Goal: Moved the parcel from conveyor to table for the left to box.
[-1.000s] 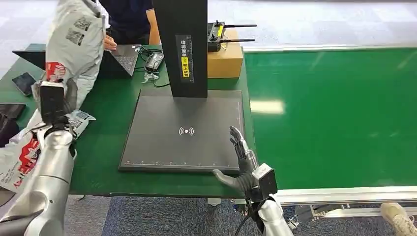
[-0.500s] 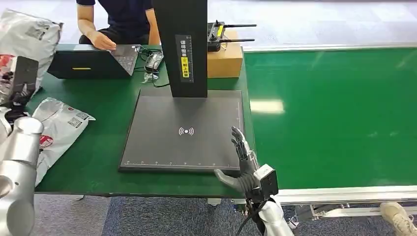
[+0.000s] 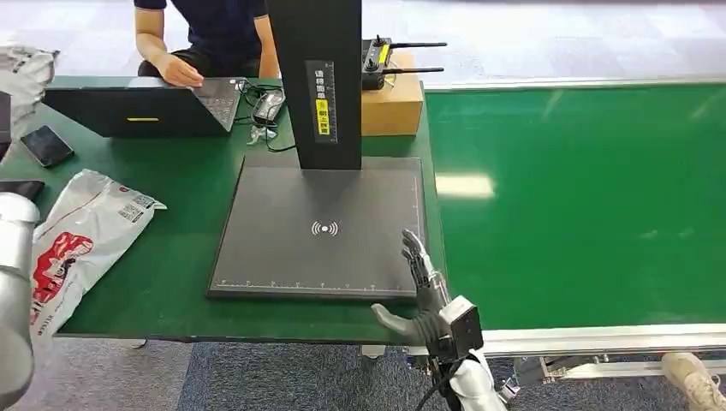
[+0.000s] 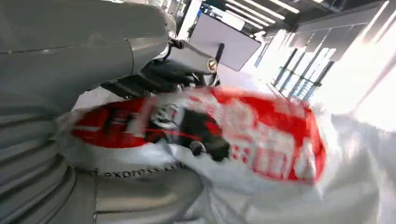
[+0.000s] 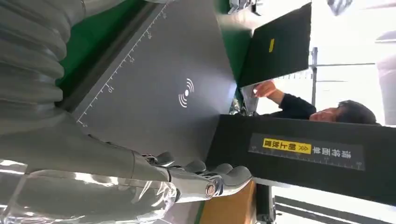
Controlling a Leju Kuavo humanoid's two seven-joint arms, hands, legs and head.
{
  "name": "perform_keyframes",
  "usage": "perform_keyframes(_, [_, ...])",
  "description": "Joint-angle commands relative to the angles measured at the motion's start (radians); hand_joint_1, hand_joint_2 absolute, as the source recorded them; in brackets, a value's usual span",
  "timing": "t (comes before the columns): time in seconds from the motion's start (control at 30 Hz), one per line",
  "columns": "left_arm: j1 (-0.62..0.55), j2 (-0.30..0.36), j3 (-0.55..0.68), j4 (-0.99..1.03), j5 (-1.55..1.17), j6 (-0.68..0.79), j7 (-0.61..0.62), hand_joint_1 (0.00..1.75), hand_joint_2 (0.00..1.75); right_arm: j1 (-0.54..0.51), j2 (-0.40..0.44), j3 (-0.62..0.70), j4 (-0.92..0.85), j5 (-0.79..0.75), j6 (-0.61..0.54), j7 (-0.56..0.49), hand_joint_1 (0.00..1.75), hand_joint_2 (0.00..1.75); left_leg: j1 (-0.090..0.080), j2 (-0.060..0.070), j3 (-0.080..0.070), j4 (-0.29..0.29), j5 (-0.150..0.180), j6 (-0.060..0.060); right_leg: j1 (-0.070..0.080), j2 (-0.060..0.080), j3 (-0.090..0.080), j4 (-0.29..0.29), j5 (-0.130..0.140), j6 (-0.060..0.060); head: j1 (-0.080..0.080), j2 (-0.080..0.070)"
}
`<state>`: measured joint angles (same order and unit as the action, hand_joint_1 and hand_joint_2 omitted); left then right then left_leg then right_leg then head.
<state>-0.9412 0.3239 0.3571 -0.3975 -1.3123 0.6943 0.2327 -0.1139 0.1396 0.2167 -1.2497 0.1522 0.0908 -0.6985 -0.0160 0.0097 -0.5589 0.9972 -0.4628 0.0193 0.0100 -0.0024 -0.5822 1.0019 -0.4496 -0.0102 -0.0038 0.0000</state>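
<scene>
A green-topped desk (image 3: 188, 282) stood on blue-grey carpet (image 3: 282, 377). Pale tiled floor (image 3: 556, 34) lay beyond it. Ceiling strip lights (image 4: 261, 9) and bright windows (image 4: 355, 70) lit the room.

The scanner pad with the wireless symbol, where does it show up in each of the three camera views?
Head view: the scanner pad lies mid-table, left of the green conveyor.
Left wrist view: not in it.
Right wrist view: the pad spreads beyond the right hand, turned sideways.
Shared landmark: the black post with its yellow label, rising from the pad's far edge.
</scene>
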Motion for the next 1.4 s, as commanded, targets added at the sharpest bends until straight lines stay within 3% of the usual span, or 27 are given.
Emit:
perform_keyframes(0.03, [-0.071, -0.066, 0.074, 0.105, 0.04, -0.01, -0.114, 0.0, 1.75, 0.035, 0.013, -0.052, -0.038, 0.053, 0.019, 0.0, 0.0, 1.75, 0.001, -0.004, 0.0, 0.0, 0.0, -0.002, 0.001, -0.004, 0.002, -0.001, -0.001, 0.001, 0.0, 0.0])
perform_keyframes(0.33, [0.092, -0.216, 0.159, 0.0, 0.32, -0.145, -0.531, 0.0, 1.75, 0.033, 0.037, -0.083, -0.044, 0.122, 0.062, 0.006, 0.0, 1.75, 0.001, -0.006, 0.005, -0.005, 0.002, -0.004, 0.0, -0.005, 0.007, -0.006, 0.001, 0.003, 0.0, 0.0])
perform_keyframes(0.37, [0.14, -0.245, 0.146, -0.05, 0.397, -0.21, -0.623, 0.0, 1.75, 0.038, 0.042, -0.085, -0.058, 0.131, 0.066, 0.013, 0.0, 1.75, -0.001, -0.004, 0.002, -0.001, 0.001, -0.001, -0.001, -0.003, 0.003, -0.002, 0.0, 0.002, 0.0, 0.0])
perform_keyframes(0.43, [0.181, -0.265, 0.113, -0.079, 0.425, -0.198, -0.637, 0.0, 1.75, 0.039, 0.047, -0.086, -0.065, 0.138, 0.07, 0.021, 0.0, 1.75, -0.001, -0.005, 0.004, -0.004, 0.001, -0.002, -0.002, -0.004, 0.004, -0.003, 0.0, 0.002, 0.0, 0.0])
perform_keyframes(0.47, [0.259, -0.301, 0.075, -0.163, 0.53, -0.276, -0.735, 0.0, 1.75, 0.041, 0.048, -0.087, -0.069, 0.149, 0.067, 0.034, 0.0, 1.75, -0.001, -0.004, 0.003, -0.002, 0.001, -0.001, -0.002, -0.003, 0.003, -0.002, 0.0, 0.002, 0.0, 0.0])
perform_keyframes(0.53, [0.365, -0.334, -0.018, -0.28, 0.629, -0.283, -0.746, 0.0, 1.75, 0.047, 0.05, -0.088, -0.074, 0.156, 0.063, 0.037, 0.0, 1.75, -0.001, -0.005, 0.002, -0.002, 0.001, -0.002, -0.001, -0.004, 0.003, -0.003, 0.0, 0.002, 0.0, 0.0])
perform_keyframes(0.57, [0.45, -0.355, -0.098, -0.39, 0.765, -0.377, -0.839, 0.0, 1.75, 0.054, 0.051, -0.087, -0.085, 0.175, 0.042, 0.036, 0.0, 1.75, -0.002, -0.004, 0.006, -0.006, 0.001, -0.002, -0.003, -0.003, 0.007, -0.006, 0.0, 0.003, 0.0, 0.0])
perform_keyframes(0.73, [0.763, -0.411, -0.388, -0.783, 0.883, -0.343, -0.901, 0.0, 1.75, 0.066, 0.056, -0.074, -0.135, 0.203, -0.008, 0.048, 0.0, 1.75, -0.002, -0.002, 0.009, -0.007, -0.001, -0.003, -0.003, 0.0, 0.008, -0.007, -0.002, 0.004, 0.0, 0.0])
perform_keyframes(0.9, [0.891, -0.439, -0.481, -0.9, 0.875, -0.35, -0.931, 0.0, 1.75, 0.084, 0.051, -0.074, -0.193, 0.216, -0.055, 0.062, 0.0, 1.75, -0.002, -0.001, 0.0, 0.0, -0.004, 0.001, -0.002, 0.0, 0.0, -0.002, -0.002, 0.002, 0.001, 0.0])
perform_keyframes(0.97, [0.917, -0.438, -0.488, -0.922, 0.887, -0.373, -0.931, 0.0, 1.75, 0.095, 0.049, -0.079, -0.207, 0.211, -0.056, 0.063, 0.0, 1.75, -0.001, -0.002, 0.006, -0.002, -0.006, -0.002, -0.002, 0.0, 0.007, -0.005, -0.005, 0.005, 0.0, 0.0])
perform_keyframes(1.0, [0.945, -0.443, -0.484, -0.949, 0.917, -0.388, -0.931, 0.0, 1.75, 0.108, 0.053, -0.088, -0.22, 0.204, -0.058, 0.064, 0.0, 1.75, -0.002, 0.003, 0.002, -0.001, -0.005, 0.001, -0.003, 0.004, 0.001, -0.003, -0.003, 0.003, -0.001, 0.0])
perform_keyframes(1.1, [0.982, -0.443, -0.477, -0.968, 0.941, -0.411, -0.931, 0.0, 1.75, 0.128, 0.054, -0.097, -0.236, 0.195, -0.058, 0.064, 0.0, 1.75, -0.001, 0.0, 0.004, -0.002, -0.005, -0.001, -0.002, 0.001, 0.004, -0.004, -0.003, 0.004, 0.0, 0.0])
perform_keyframes(1.4, [0.971, -0.475, -0.487, -0.923, 0.909, -0.456, -0.931, 0.0, 1.75, 0.14, 0.059, -0.096, -0.207, 0.183, -0.061, 0.044, 0.0, 1.75, 0.0, -0.002, 0.004, -0.002, -0.005, 0.0, 0.0, 0.0, 0.004, -0.005, -0.003, 0.004, 0.0, 0.0])
